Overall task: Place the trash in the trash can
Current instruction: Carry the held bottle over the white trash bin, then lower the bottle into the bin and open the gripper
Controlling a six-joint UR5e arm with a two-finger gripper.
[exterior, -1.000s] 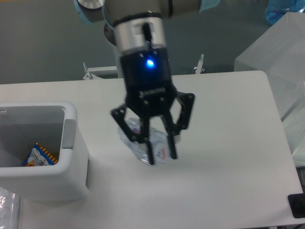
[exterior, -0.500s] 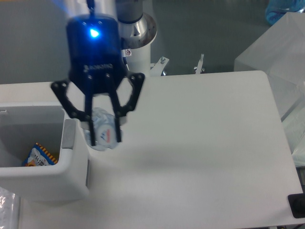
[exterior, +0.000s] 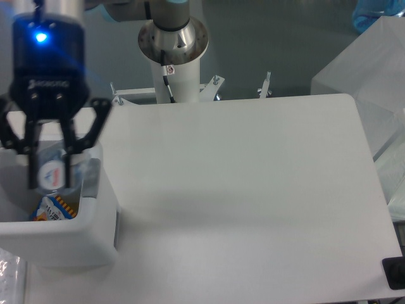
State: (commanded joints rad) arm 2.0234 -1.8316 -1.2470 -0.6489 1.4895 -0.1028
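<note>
My gripper [exterior: 49, 182] is shut on the trash, a crushed clear plastic bottle [exterior: 53, 170] with a white label with a red-and-blue logo. It holds the bottle in the air over the open top of the trash can [exterior: 95, 234], a white rectangular bin with a grey side panel at the left of the table. The fingertips [exterior: 66, 172] hang well above the can's rim.
An orange-and-blue snack wrapper [exterior: 56, 207] lies inside the can. The arm's base post [exterior: 173, 50] stands behind the table's far edge. A translucent box [exterior: 373, 69] stands at the right. Crinkled clear plastic [exterior: 9, 278] lies at the lower left corner.
My gripper has carried the bottle leftward from the middle of the table, past the can's right wall, to above the can's opening.
</note>
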